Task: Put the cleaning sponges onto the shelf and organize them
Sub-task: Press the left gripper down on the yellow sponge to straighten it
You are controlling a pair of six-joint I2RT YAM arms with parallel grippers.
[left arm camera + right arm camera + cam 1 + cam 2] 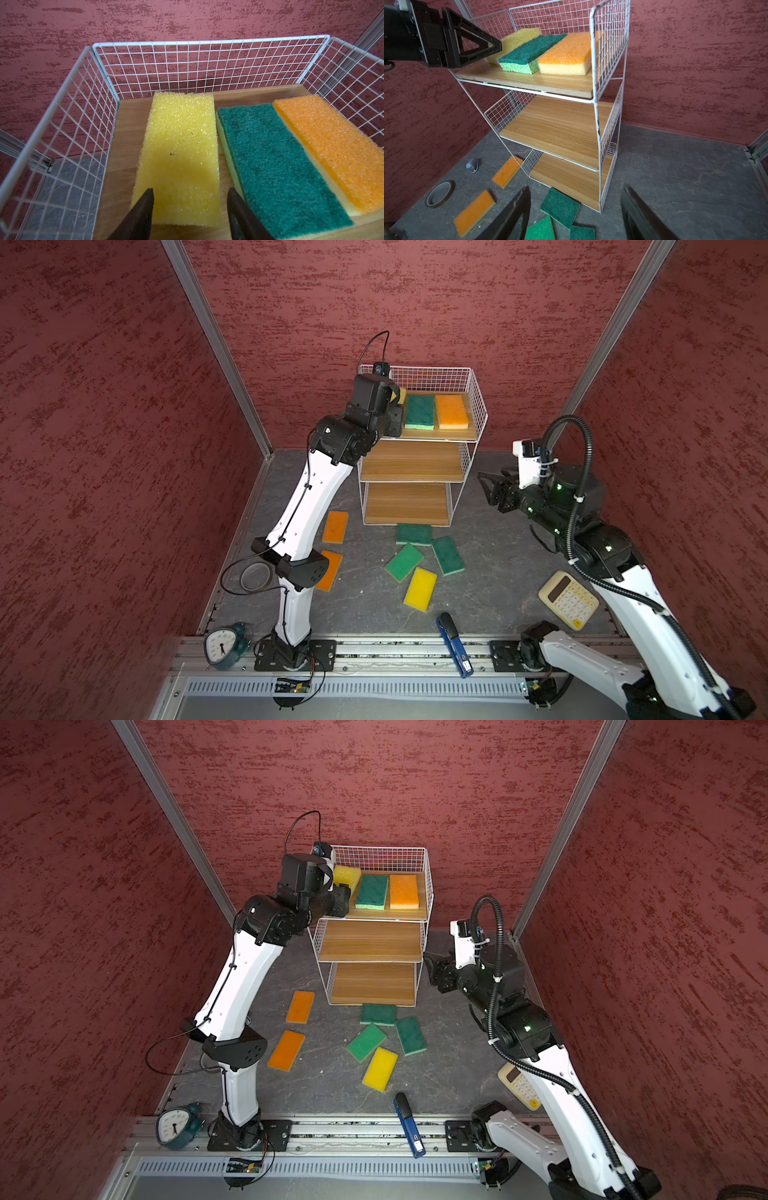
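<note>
Robot lab cell: red panel walls [415,302], aluminium rails [395,649], mounted arms [307,497].

Yellow sponge [401,395] on the shelf [432,379] mostly hidden behind left arm [307,497] (just a sliver shows). Nearer orange sponge [332,568] and tape roll [245,572] partly covered by that arm's elbow. Calculator [515,1081] in view beside right arm [552,1085]. Right arm partly cut off at view's edge.
</note>
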